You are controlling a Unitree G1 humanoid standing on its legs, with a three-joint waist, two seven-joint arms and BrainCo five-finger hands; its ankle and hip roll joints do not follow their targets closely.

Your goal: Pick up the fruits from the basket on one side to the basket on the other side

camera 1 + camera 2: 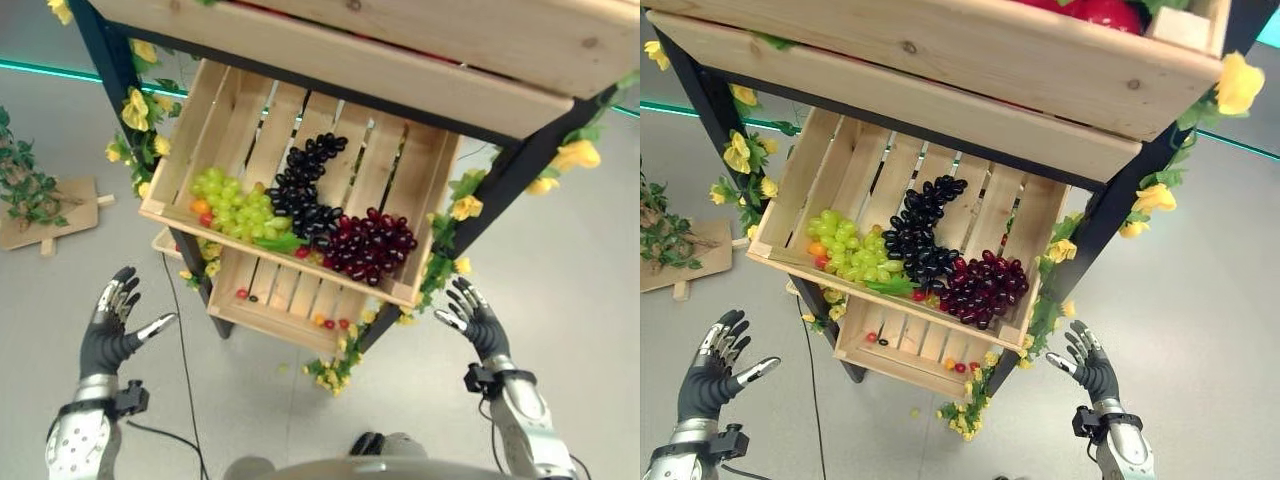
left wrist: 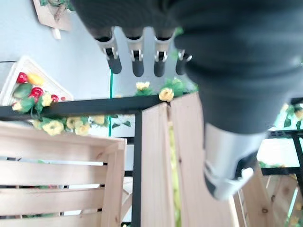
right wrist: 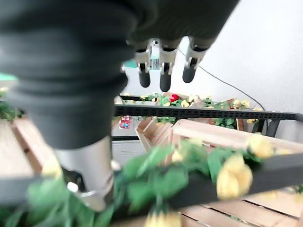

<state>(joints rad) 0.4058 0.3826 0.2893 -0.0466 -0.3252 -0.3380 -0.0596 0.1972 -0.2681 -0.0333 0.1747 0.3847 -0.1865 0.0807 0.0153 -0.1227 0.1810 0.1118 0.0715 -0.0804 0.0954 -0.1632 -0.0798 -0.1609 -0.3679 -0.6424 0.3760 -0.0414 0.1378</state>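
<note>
Crate [image 1: 225, 110] bare slatted wood; grapes [image 1: 372, 245] glossy.

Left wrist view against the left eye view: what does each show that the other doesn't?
The left wrist view alone has a clear view of the white tray of red and yellow fruit on the floor. The left eye view alone has green grapes, black grapes, dark red grapes in the middle crate, and the open right hand. Both show the open left hand, wooden crates and yellow flowers.
</note>
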